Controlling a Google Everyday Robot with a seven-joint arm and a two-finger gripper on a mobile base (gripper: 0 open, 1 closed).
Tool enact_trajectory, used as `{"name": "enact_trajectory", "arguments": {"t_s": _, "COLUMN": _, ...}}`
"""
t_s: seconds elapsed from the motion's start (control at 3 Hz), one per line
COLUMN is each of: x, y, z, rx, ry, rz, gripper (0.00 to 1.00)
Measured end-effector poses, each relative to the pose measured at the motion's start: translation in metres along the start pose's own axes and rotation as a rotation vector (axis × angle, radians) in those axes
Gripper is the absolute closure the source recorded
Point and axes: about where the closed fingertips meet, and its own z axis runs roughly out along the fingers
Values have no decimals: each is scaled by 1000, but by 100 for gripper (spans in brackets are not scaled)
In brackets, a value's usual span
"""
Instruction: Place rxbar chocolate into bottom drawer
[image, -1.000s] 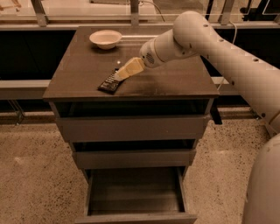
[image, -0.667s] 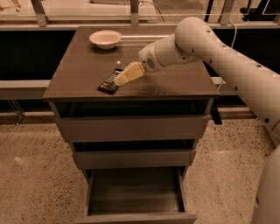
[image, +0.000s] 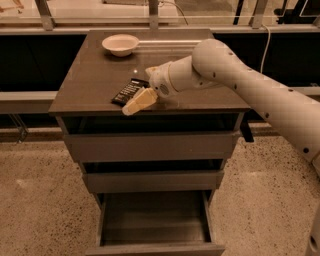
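Observation:
The rxbar chocolate (image: 127, 91), a flat black bar with white lettering, lies on the dark cabinet top (image: 95, 85) near its front edge. My gripper (image: 135, 104) is low over the top, just right of and in front of the bar, its tan tip overlapping the bar's near right end. I cannot tell whether it touches the bar. The bottom drawer (image: 155, 222) is pulled out below, and its inside shows nothing in it.
A white bowl (image: 120, 44) stands at the back left of the cabinet top. The two wider drawers (image: 150, 145) above the bottom one are pushed in. My white arm (image: 250, 85) reaches in from the right. Speckled floor surrounds the cabinet.
My gripper has moved forward and down toward the cabinet's front edge, from behind and right of the bar to its near right end. The bar has hardly moved.

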Motion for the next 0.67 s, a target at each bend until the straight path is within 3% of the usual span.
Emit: {"name": "enact_trajectory", "arguments": {"t_s": 0.67, "x": -19, "y": -1, "z": 25, "rx": 20, "ry": -20, "rz": 57, "gripper": 0}}
